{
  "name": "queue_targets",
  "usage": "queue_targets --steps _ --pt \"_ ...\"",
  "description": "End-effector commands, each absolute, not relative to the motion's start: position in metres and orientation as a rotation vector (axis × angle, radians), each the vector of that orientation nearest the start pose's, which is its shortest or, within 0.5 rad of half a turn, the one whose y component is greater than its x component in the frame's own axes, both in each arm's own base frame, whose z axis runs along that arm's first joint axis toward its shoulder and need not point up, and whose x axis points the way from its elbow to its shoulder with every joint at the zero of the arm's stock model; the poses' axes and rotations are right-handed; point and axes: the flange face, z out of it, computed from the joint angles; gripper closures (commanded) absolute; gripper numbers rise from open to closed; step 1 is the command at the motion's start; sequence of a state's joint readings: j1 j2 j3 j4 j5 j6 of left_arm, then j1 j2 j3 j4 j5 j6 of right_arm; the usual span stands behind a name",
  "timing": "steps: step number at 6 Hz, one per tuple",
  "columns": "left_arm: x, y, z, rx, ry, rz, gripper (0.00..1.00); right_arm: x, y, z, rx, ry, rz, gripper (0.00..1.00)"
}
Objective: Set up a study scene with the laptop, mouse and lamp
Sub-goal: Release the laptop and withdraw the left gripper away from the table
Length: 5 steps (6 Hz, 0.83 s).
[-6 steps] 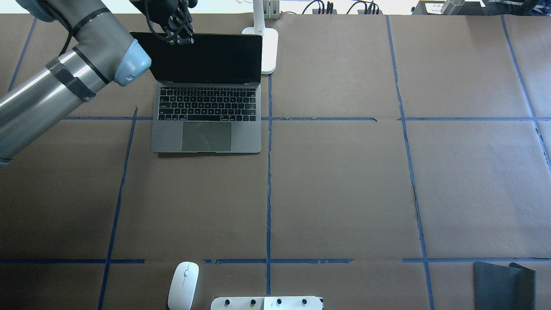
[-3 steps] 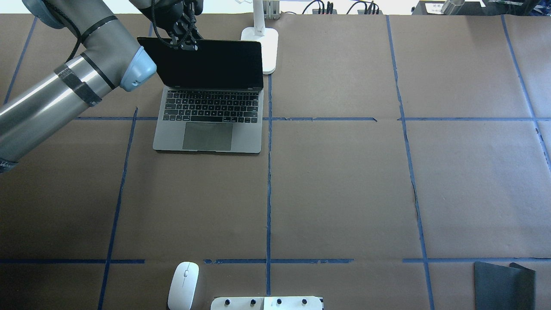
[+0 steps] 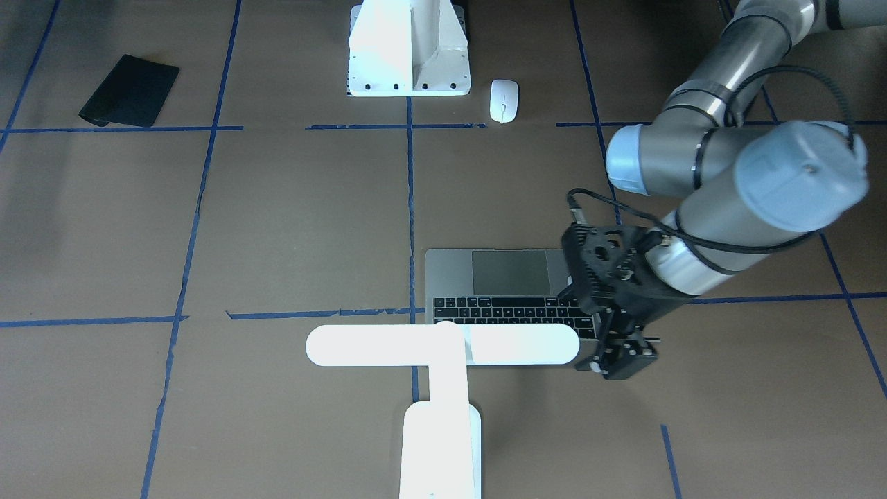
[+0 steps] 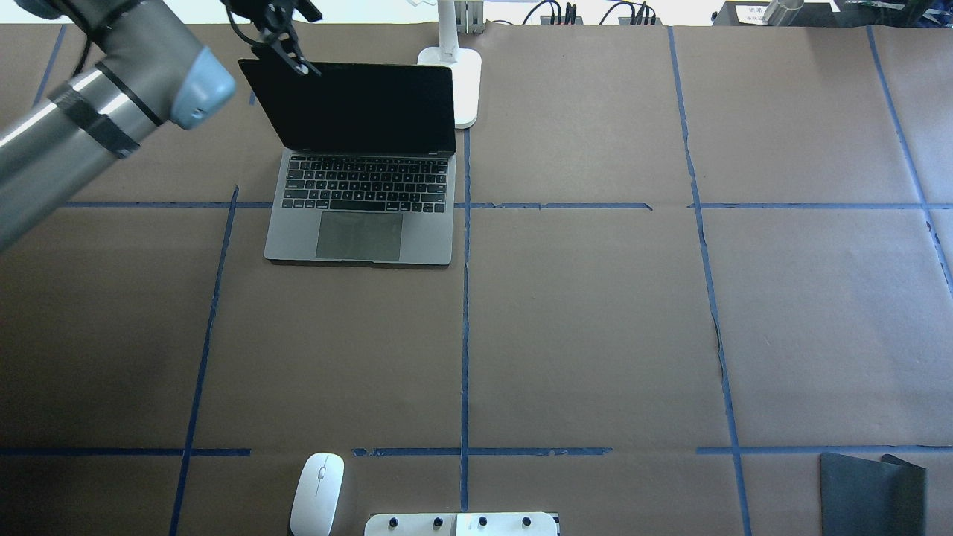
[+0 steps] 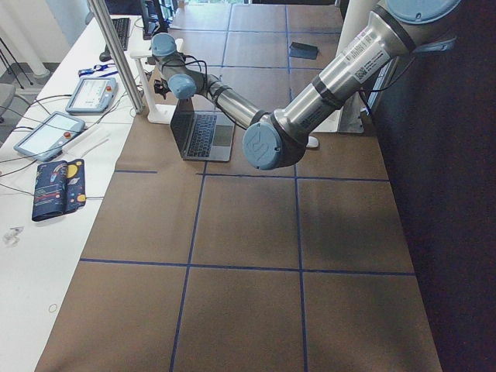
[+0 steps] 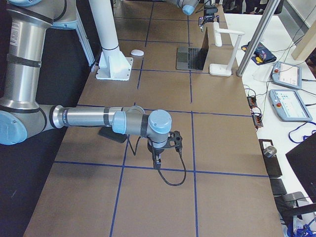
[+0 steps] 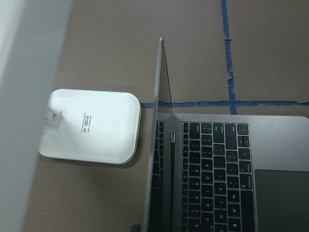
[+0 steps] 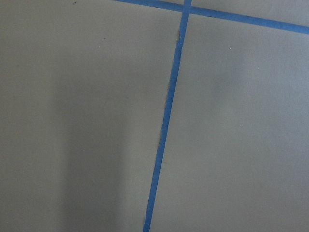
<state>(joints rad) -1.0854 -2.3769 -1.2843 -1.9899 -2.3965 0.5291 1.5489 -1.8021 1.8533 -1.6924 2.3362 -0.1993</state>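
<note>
Honestly, left gripper (image 3: 620,364) width: wide open; right gripper (image 6: 157,160) width: can't tell; lamp (image 3: 374,346) head hides laptop (image 3: 513,274) lid.

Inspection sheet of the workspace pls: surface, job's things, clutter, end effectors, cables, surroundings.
Surface: table covered in brown paper with a blue tape grid.
Job's things: laptop open, screen dark; lamp base beside its lid; mouse far from both, at the robot-side edge.
Clutter: black pad at the robot-side right corner; white pedestal bolted beside the mouse.
End effectors: left end effector at the lid's top left corner, open; right end effector low over bare paper, state unclear.
Cables: left wrist cable looped, black; right wrist cable trailing toward the paper.
Surroundings: teach pendants and a patterned pouch on the side bench; no people seen.
</note>
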Motion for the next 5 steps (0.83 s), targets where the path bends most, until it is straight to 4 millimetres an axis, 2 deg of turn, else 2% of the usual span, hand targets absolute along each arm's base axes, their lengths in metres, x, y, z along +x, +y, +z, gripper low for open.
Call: queue_targets --steps 1,2,3,4,5 --pt "0.232 -0.681 0.287 0.929 0.832 1.208 0.0 0.056 -0.39 0.634 0.003 -0.769 -0.184 0.0" --pt "0.192 -0.678 0.327 0.888 0.822 1.147 0.0 0.056 -0.391 0.633 0.006 -0.769 -0.185 0.0" --pt "0.165 -0.678 0.364 0.791 0.825 1.076 0.0 0.056 -0.392 0.629 0.015 -0.767 -0.191 0.0" --pt "0.16 -0.679 0.391 0.579 0.862 0.955 0.0 0.055 -0.396 0.624 0.025 -0.769 -0.194 0.0" --pt "0.143 -0.681 0.41 0.413 0.88 0.792 0.0 0.054 -0.397 0.614 0.076 -0.783 -0.214 0.0"
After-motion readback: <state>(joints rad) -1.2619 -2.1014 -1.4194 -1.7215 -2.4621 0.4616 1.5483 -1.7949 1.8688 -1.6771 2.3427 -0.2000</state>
